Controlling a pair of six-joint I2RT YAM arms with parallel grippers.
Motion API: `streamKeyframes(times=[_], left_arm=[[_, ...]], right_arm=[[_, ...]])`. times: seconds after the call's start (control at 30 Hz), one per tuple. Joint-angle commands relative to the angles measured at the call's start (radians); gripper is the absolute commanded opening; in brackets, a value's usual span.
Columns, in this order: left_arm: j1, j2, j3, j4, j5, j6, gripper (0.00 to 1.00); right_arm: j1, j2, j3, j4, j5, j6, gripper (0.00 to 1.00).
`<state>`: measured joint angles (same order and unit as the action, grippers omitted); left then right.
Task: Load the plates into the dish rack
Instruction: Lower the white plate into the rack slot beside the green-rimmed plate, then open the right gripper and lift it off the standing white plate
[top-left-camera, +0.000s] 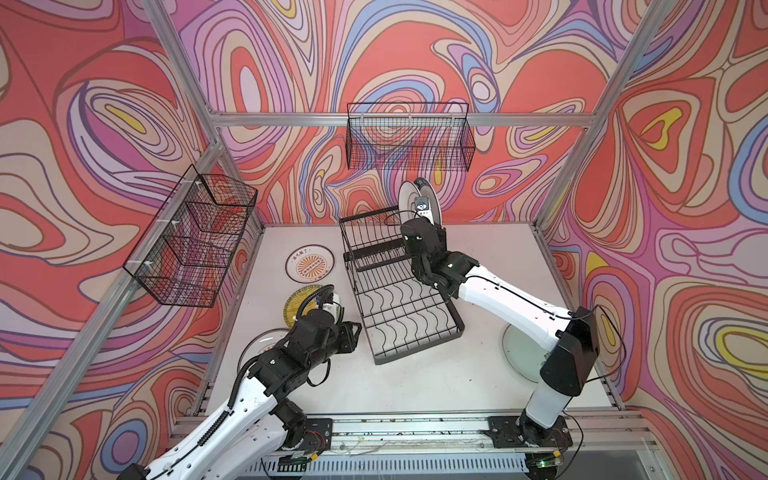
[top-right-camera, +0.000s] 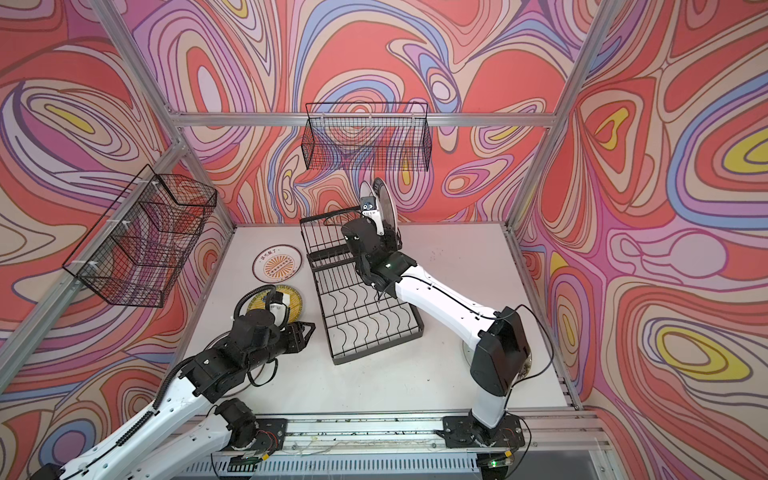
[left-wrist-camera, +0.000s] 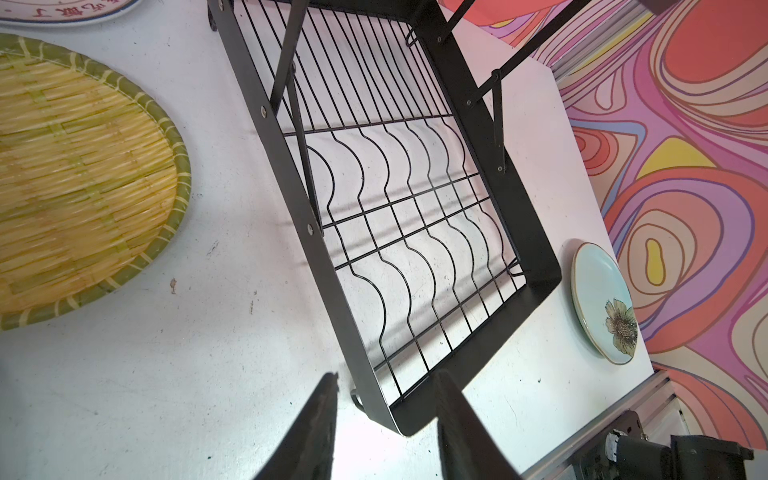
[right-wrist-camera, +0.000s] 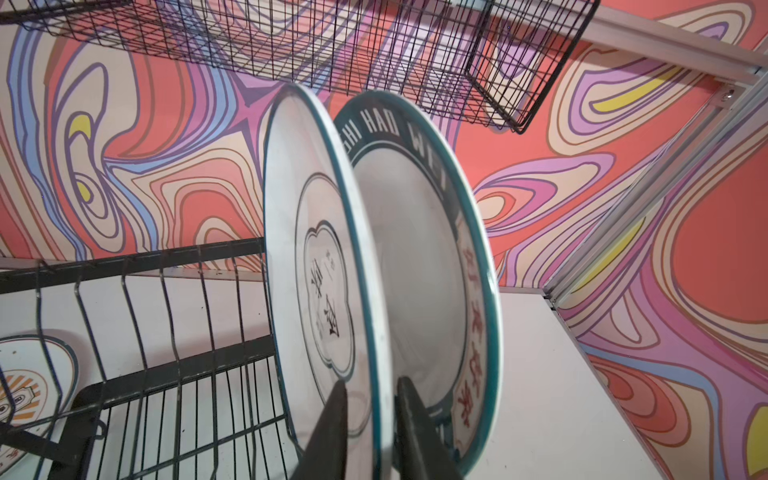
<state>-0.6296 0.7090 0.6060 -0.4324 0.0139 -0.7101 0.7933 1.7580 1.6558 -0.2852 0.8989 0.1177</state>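
The left pincer (left-wrist-camera: 388, 376) hangs released, jaws parted, just over the near corner of the dish rack (left-wrist-camera: 536, 232), which sits slantwise in the middle of the desk (top-left-camera: 415, 386). Under the left arm lies a hidden plate (top-left-camera: 259, 343), too covered to tell its pattern. On the near right, the pale green floral plate (top-left-camera: 523, 353) lies flat, partly under the right arm.

Farther back, left of the rack, the yellow woven plate (top-left-camera: 297, 305) and then the sunburst plate (top-left-camera: 309, 266) lie flat on the desk.

At the rack's far end, in the raised slotted tier, the cloud-outline plate (right-wrist-camera: 316, 270) and the lettered-rim plate (right-wrist-camera: 415, 249) stand on edge side by side. The right pincer (right-wrist-camera: 370, 381) straddles the cloud-outline plate's rim, a finger on each face; I cannot tell whether they pinch it or stand just clear.

A mesh basket (top-left-camera: 409, 137) hangs on the back wall.
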Motion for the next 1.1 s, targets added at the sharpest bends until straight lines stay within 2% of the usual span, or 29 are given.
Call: streamKeyframes(times=[0.0, 0.2, 0.27, 0.43, 0.53, 0.9, 1.07], left_arm=[[-0.004, -0.012, 0.011, -0.030, -0.015, -0.002, 0.42], [-0.004, -0.012, 0.011, -0.029, -0.016, -0.003, 0.42], [-0.004, -0.012, 0.010, -0.029, -0.015, -0.002, 0.42], [-0.004, -0.011, 0.009, -0.029, -0.016, -0.003, 0.42], [-0.004, -0.011, 0.010, -0.030, -0.016, -0.002, 0.42], [-0.004, 0.001, 0.020, -0.026, -0.017, -0.001, 0.43], [-0.004, 0.015, 0.023, -0.017, -0.011, 0.001, 0.44]], right_arm=[[0.006, 0.008, -0.008, -0.003, 0.008, -0.004, 0.24], [0.006, 0.008, -0.005, 0.006, 0.015, -0.027, 0.26], [0.005, 0.008, -0.004, 0.004, 0.018, -0.029, 0.36], [0.006, -0.005, -0.016, 0.035, 0.014, -0.052, 0.46], [0.006, -0.025, -0.019, 0.053, 0.004, -0.065, 0.48], [0.006, -0.156, -0.102, 0.131, -0.106, -0.076, 0.54], [0.004, -0.214, -0.146, 0.152, -0.205, -0.063, 0.64]])
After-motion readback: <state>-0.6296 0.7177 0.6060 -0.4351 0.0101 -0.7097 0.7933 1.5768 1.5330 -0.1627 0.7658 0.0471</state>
